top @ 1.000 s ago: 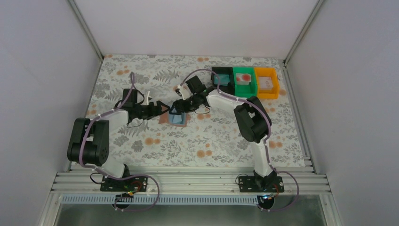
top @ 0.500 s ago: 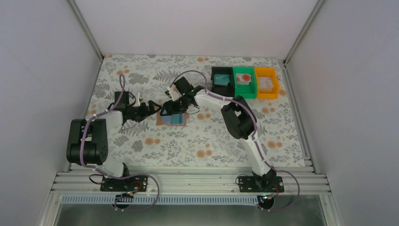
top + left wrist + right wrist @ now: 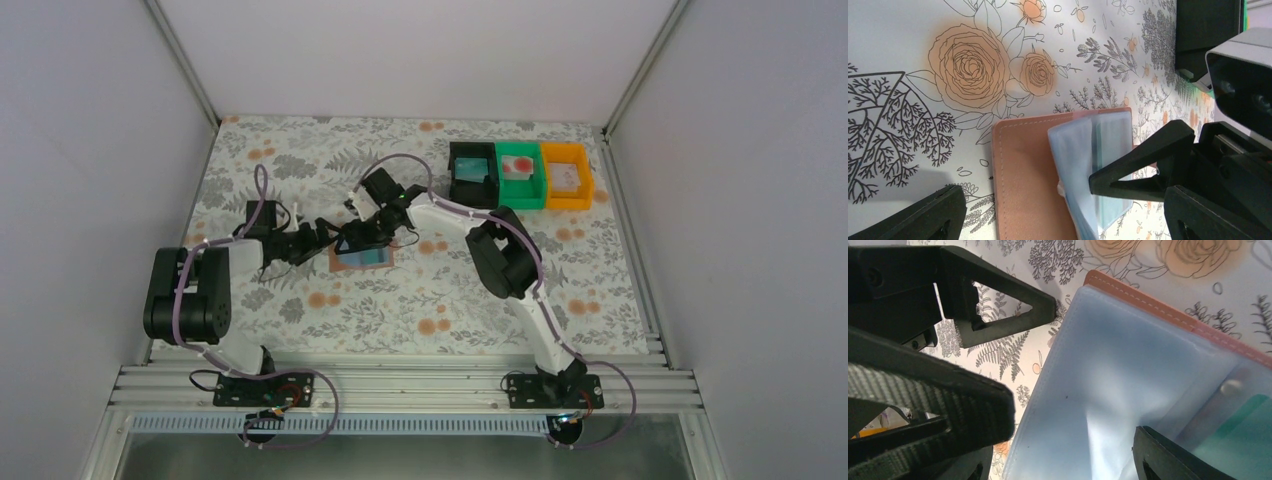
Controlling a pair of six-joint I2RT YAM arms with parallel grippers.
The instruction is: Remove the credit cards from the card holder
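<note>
The card holder (image 3: 362,258) lies on the floral table, salmon-tan outside (image 3: 1030,180), with its light blue inner flap (image 3: 1075,160) half raised. A teal credit card (image 3: 1243,437) sits in a clear pocket and also shows in the left wrist view (image 3: 1113,145). My right gripper (image 3: 352,240) is open over the flap (image 3: 1108,385), with one fingertip (image 3: 1143,167) touching it. My left gripper (image 3: 322,235) is open just left of the holder, its fingers (image 3: 913,220) wide apart on either side of it. Both left fingers show in the right wrist view.
Black (image 3: 472,172), green (image 3: 520,172) and orange (image 3: 566,176) bins stand in a row at the back right. The green one holds a white card with a red mark, the orange one a whitish card. White walls close in the table.
Both grippers have shifted left. The holder has slid a little left with them, and its blue flap lies lower than a second ago.
</note>
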